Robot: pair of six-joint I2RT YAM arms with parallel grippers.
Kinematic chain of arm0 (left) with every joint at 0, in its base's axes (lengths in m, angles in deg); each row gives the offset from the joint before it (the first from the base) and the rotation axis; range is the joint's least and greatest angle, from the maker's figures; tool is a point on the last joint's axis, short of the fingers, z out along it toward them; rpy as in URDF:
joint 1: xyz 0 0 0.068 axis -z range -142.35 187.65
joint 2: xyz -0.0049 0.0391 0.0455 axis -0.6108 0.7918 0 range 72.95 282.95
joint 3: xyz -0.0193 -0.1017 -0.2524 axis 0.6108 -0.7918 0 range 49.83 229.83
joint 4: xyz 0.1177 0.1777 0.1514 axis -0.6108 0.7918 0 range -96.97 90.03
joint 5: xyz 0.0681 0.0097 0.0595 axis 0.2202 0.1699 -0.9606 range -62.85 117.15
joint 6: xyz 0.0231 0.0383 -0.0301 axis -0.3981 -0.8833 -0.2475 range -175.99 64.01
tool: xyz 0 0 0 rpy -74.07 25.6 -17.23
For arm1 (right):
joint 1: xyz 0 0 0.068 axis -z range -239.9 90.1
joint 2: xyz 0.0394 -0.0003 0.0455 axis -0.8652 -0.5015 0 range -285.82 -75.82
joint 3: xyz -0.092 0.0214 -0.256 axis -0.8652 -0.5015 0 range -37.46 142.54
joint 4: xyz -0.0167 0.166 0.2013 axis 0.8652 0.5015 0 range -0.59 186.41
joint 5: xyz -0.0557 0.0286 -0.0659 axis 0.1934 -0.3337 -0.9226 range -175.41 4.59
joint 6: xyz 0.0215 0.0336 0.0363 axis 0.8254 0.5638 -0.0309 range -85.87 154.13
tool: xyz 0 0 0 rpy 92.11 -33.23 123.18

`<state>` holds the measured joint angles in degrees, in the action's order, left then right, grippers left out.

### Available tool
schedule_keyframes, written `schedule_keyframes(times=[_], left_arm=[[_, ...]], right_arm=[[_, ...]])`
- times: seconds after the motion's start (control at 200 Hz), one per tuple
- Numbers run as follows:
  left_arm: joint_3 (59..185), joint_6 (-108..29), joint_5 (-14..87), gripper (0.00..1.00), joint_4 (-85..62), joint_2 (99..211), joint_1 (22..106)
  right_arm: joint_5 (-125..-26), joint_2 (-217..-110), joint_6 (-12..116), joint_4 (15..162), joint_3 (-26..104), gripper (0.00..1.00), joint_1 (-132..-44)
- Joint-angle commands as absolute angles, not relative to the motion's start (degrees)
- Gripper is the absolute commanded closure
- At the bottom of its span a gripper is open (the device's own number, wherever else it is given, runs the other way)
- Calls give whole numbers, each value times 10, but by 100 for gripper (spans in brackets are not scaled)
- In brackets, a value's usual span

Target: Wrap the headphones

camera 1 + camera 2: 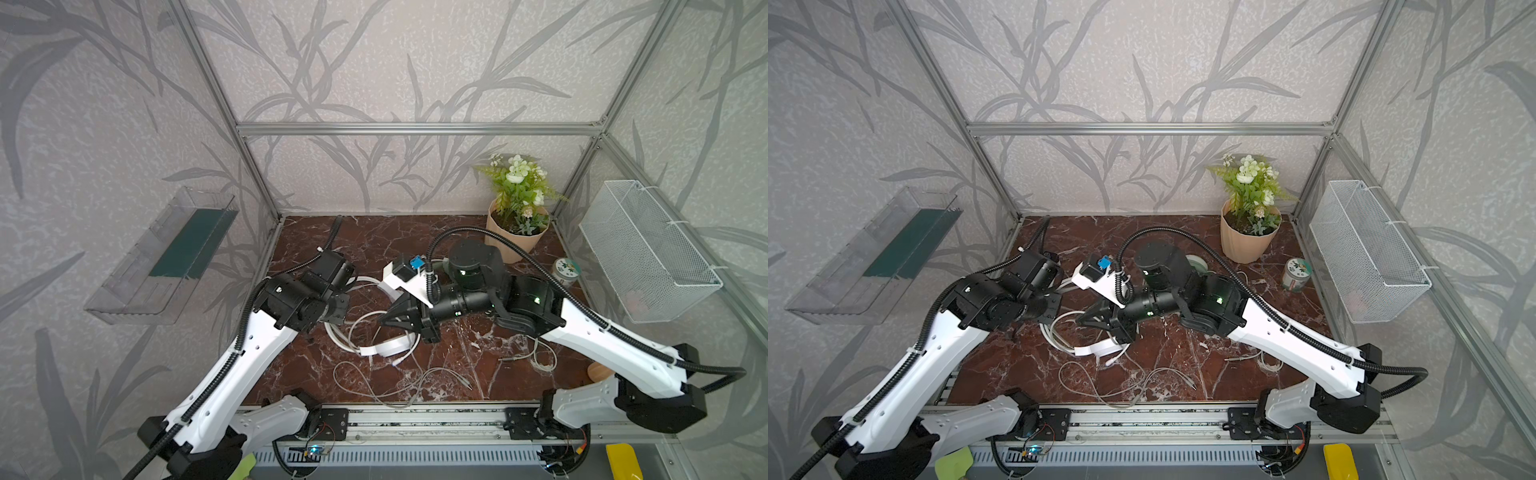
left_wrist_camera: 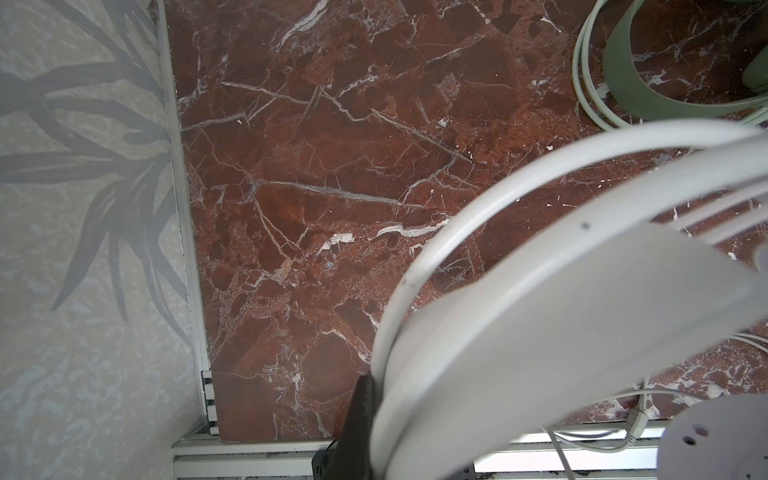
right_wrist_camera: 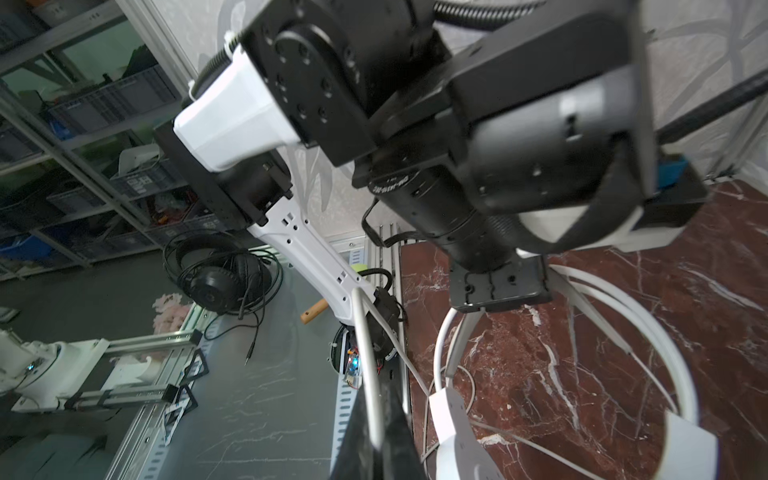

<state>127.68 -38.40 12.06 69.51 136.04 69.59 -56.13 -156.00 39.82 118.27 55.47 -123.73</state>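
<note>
white headphones (image 2: pixel 582 332) band filling left wrist view, clamped in closed left gripper (image 2: pixel 372 399). right wrist view: right gripper (image 3: pixel 374 432) closed, seemingly pinching thin cable (image 3: pixel 368 357). both top views: headset at centre of table (image 1: pixel 374 237), between both wrists; slack looped toward front edge; right arm (image 1: pixel 582 328) reaching across, forearm pointing leftward, likely the winder.

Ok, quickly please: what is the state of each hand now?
Left hand: closed on the headband of the white headphones.
Right hand: closed on a thin pale cable.
</note>
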Motion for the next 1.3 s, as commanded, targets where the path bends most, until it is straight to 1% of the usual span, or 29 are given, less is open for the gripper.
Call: schedule_keyframes(times=[0.0, 0.05, 0.2, 0.24, 0.295, 0.38, 0.53, 0.635, 0.76, 0.845, 0.935, 1.075, 1.189, 1.299], left_arm=[[1279, -377, 124, 100, 685, 1350, 698], [1277, -376, 125, 100, 685, 1348, 698], [1267, -372, 126, 100, 680, 1348, 698], [1265, -371, 125, 100, 679, 1349, 698], [1262, -370, 125, 100, 677, 1349, 699], [1261, -367, 127, 100, 675, 1349, 699], [1260, -368, 124, 100, 675, 1345, 699], [1258, -366, 119, 100, 675, 1344, 698], [1255, -357, 111, 100, 670, 1343, 697], [1255, -347, 101, 100, 666, 1341, 696], [1260, -339, 113, 100, 659, 1336, 692], [1266, -333, 133, 100, 653, 1330, 684], [1263, -327, 142, 100, 647, 1324, 670], [1257, -337, 146, 100, 648, 1321, 660]], right_arm=[[-640, -1577, 409, 1151, 560, 100, -1235], [-674, -1582, 432, 1126, 558, 100, -1235], [-696, -1602, 508, 1041, 550, 100, -1243], [-723, -1608, 520, 1027, 549, 100, -1255], [-754, -1610, 517, 995, 536, 100, -1274], [-831, -1606, 495, 938, 503, 100, -1307], [-883, -1585, 510, 840, 444, 100, -1316], [-879, -1576, 541, 760, 399, 100, -1318], [-916, -1573, 560, 711, 370, 100, -1343], [-946, -1569, 542, 672, 350, 100, -1370], [-986, -1568, 506, 625, 331, 100, -1395], [-1003, -1559, 504, 618, 326, 100, -1397], [-987, -1552, 519, 606, 321, 100, -1397], [-989, -1511, 508, 611, 307, 100, -1398]])
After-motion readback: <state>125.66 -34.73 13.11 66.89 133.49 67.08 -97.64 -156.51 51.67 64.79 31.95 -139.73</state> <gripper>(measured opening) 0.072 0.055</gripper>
